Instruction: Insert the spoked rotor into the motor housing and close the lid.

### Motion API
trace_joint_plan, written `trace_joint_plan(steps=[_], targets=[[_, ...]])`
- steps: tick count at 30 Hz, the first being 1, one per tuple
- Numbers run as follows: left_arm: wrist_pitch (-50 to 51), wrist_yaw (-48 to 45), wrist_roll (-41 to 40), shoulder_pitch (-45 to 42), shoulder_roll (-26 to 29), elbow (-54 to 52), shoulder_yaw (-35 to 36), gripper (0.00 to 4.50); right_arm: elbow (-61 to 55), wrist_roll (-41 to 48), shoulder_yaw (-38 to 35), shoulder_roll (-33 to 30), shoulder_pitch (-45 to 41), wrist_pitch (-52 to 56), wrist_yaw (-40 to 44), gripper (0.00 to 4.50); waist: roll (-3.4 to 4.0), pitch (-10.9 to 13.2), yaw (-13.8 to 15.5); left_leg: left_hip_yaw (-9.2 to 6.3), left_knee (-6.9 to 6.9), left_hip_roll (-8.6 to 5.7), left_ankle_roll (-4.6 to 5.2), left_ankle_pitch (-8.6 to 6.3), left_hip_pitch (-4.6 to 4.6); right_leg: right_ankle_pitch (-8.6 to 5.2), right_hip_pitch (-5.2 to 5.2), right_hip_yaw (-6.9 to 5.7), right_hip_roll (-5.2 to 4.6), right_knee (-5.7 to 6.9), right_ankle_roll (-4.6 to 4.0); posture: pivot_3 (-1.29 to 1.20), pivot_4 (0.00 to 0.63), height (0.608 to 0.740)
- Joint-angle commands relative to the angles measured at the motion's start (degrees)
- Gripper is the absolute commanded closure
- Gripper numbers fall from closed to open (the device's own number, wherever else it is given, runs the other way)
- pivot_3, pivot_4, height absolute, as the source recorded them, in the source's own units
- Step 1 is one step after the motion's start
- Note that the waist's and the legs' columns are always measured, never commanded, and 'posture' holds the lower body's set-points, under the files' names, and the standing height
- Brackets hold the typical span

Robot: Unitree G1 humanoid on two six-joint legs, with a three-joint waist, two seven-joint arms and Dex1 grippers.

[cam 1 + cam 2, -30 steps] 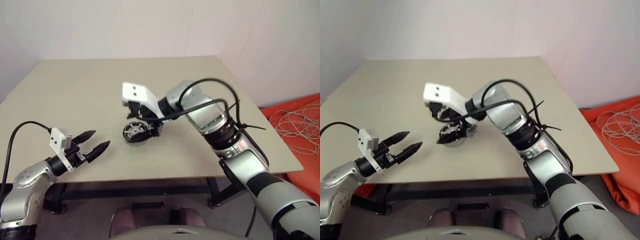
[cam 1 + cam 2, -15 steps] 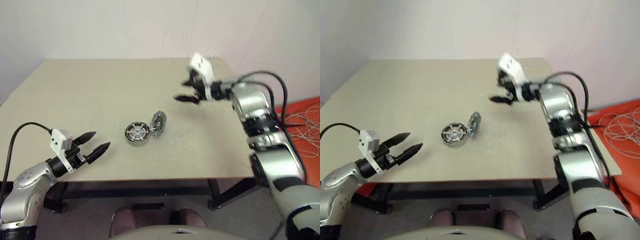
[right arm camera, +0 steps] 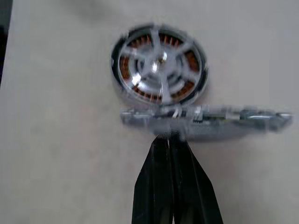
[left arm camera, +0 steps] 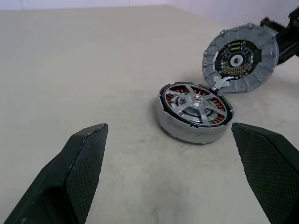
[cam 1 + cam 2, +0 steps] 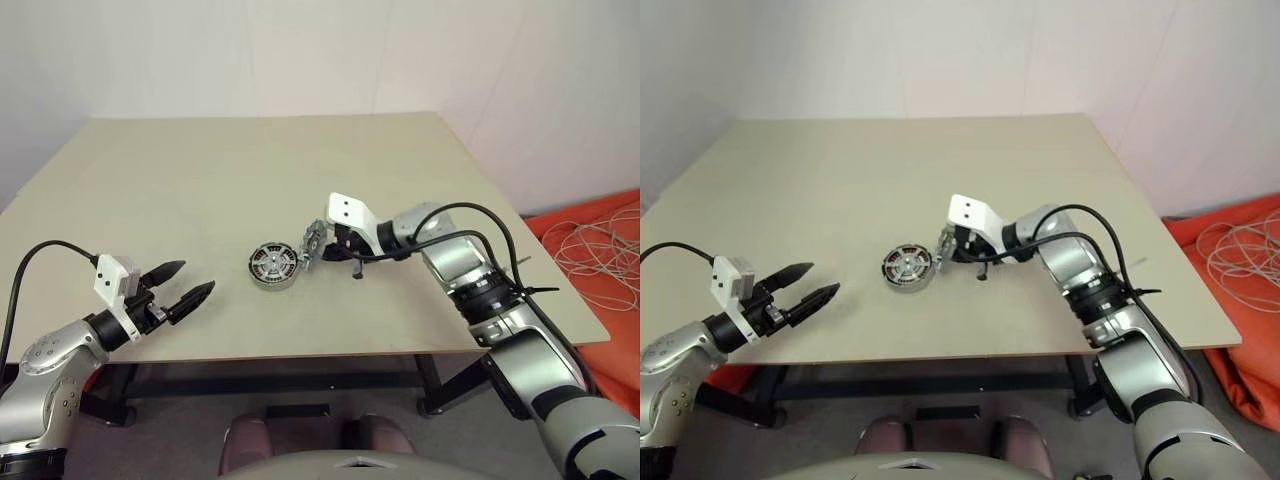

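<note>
With the spoked rotor (image 4: 196, 103) already seated in the motor housing (image 4: 189, 132) mid-desk (image 5: 200, 180), insertion looks done. Lid (image 4: 239, 58) stands on edge beside it, unclosed. Right gripper (image 3: 171, 140) jaws shut, tips at lid's back; left gripper (image 5: 188, 282) jaws wide, empty.

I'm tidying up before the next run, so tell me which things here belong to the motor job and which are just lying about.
Job:
- housing, on the table
- rotor, seated in the housing
- lid, standing on edge beside the housing
- right gripper, shut, tips at the lid's rim
- left gripper, open, apart from the parts

Lying about:
- orange cloth beside the table
- white cable on that cloth
</note>
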Motion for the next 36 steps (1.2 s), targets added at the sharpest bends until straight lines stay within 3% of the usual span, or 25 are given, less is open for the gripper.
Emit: trace_joint_plan(steps=[1,8,16,24,31,34,36], targets=[[-0.79,0.54,0.05,-0.94,0.15,-0.92,0.47,0.00,1.99,0.01,-0.58,2.44,-3.83,-1.70,-2.41,4.47,-0.03,-0.01,-0.04,0.00,0.02,0.00,0.00,0.00,0.01,0.00,0.00,0.00,0.00,0.02,0.00,0.00,0.000,0.740],[-1.12,1.16,0.03,0.54,-0.54,-1.96,0.80,0.00,8.40,-1.28,0.44,10.48,-7.99,-6.17,-7.66,4.47,-0.02,0.00,-0.44,-0.01,0.00,0.05,-0.01,0.00,0.04,0.01,-0.03,0.00,0.02,0.11,-0.01,0.00,0.000,0.740],[-0.89,1.55,0.05,0.46,-0.79,-2.27,0.47,0.00,18.94,-6.12,4.09,18.69,-5.51,-11.52,-16.50,4.47,0.00,0.02,-0.35,-0.01,-0.08,0.05,0.00,-0.02,0.01,0.14,-0.05,0.00,0.02,0.08,-0.25,0.00,0.000,0.740],[-0.60,1.62,0.27,-0.21,-0.57,-2.09,0.21,0.00,23.66,-8.06,3.47,19.59,-4.06,-18.95,-23.44,4.47,0.00,0.02,-0.39,-0.02,-0.08,0.00,-0.01,-0.02,0.28,-0.01,0.17,0.01,-0.04,0.10,0.01,0.00,0.000,0.740],[-0.61,1.13,0.35,-0.43,-0.22,-1.73,0.42,0.00,14.37,2.56,-4.74,19.17,-0.55,-12.55,-17.75,4.47,-0.02,0.01,-0.40,-0.02,-0.05,0.00,-0.01,-0.01,0.26,0.01,0.20,0.03,-0.03,0.10,-0.01,0.00,0.000,0.740],[-0.74,0.56,0.50,-0.53,0.10,-1.56,0.21,0.00,9.03,6.28,-6.74,18.06,2.95,-7.80,-15.84,3.89,-0.03,0.00,-0.34,-0.02,-0.12,0.01,-0.01,-0.02,0.26,0.06,0.19,0.03,-0.01,0.10,-0.11,0.00,0.000,0.740],[-0.73,0.31,0.47,-0.62,0.17,-1.42,0.18,0.00,6.89,6.81,-6.55,17.74,4.61,-6.51,-15.42,3.22,-0.03,0.00,-0.34,-0.02,-0.17,0.00,0.00,-0.02,0.26,0.10,0.18,0.03,-0.01,0.08,-0.17,0.00,0.000,0.740]])
